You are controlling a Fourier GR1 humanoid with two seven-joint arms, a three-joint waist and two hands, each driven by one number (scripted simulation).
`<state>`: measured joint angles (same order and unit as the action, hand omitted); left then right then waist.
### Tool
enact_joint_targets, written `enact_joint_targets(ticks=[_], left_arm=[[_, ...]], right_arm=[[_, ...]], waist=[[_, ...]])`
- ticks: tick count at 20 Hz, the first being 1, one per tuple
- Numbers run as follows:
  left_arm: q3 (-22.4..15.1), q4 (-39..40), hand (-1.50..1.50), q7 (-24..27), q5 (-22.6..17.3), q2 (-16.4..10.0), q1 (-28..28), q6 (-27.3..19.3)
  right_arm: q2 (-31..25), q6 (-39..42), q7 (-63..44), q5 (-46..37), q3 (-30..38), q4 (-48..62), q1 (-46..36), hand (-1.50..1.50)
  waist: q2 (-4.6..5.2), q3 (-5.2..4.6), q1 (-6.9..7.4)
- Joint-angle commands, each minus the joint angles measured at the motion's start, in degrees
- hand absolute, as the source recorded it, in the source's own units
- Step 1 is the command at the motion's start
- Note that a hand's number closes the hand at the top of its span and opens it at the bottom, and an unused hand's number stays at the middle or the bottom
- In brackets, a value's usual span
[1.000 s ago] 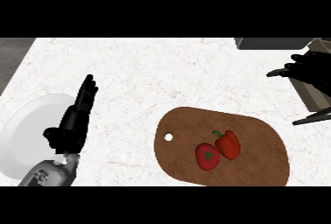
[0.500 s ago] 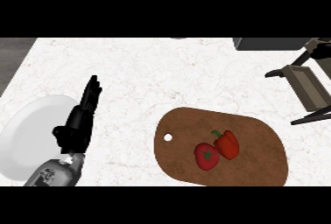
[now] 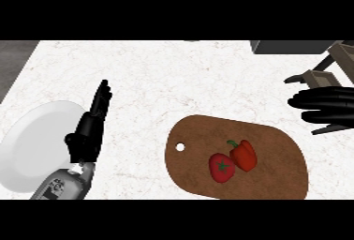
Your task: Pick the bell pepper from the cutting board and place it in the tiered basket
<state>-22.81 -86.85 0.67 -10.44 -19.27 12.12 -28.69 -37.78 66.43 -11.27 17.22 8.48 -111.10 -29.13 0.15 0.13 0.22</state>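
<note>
Two red vegetables lie on the brown cutting board (image 3: pixel 276 154): an elongated bell pepper and a rounder tomato (image 3: pixel 222 168) just left of it. My right hand (image 3: pixel 323 108) comes in from the right edge, above and right of the board, fingers stretched leftward and holding nothing. My left hand (image 3: pixel 88 126) rests at the left with straight fingers pointing up, beside a white plate. Part of the dark tiered basket (image 3: pixel 325 70) shows at the upper right, behind the right hand.
A white plate (image 3: pixel 34 140) lies at the left edge, partly under my left forearm. A dark object (image 3: pixel 290 46) sits at the counter's far right edge. The white marble counter (image 3: pixel 180 79) spreads between the hands.
The right hand left the view at the upper right and has come back lower down at the right edge, closer to the board. The left hand has barely shifted.
</note>
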Motion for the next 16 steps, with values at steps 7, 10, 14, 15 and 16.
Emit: enact_joint_targets(ticks=[7, 10, 14, 15, 16], left_arm=[[1.0, -0.6, 0.0, -2.6, 2.1, 1.7, 1.5, -0.1], [0.9, -0.1, 0.0, -1.4, 1.7, 1.4, 0.7, 2.5], [3.6, 0.6, 0.0, -0.1, 1.4, 1.1, 0.4, 3.5], [4.4, -0.6, 0.0, -2.1, 0.6, -0.8, 0.8, 5.5], [0.5, -0.1, 0.0, 0.4, 3.6, 4.0, -2.4, 1.7]], right_arm=[[1.1, 7.4, 5.7, -13.9, -4.8, -8.1, 4.8, -1.5], [2.4, 6.1, 7.3, -20.6, -8.9, -7.7, 5.1, -1.5], [-0.7, 5.6, 11.0, -24.7, -9.3, -8.5, 7.7, -1.5], [-1.6, 5.4, 11.5, -25.2, -9.7, -7.8, 6.2, -1.5], [0.0, 2.9, 12.6, -28.6, -10.9, -10.2, 9.0, -1.5]], waist=[[-0.02, -0.04, 0.13], [0.19, 0.0, 0.68], [0.1, -0.01, 0.24], [0.05, -0.03, 0.41], [0.02, -0.02, 0.24]])
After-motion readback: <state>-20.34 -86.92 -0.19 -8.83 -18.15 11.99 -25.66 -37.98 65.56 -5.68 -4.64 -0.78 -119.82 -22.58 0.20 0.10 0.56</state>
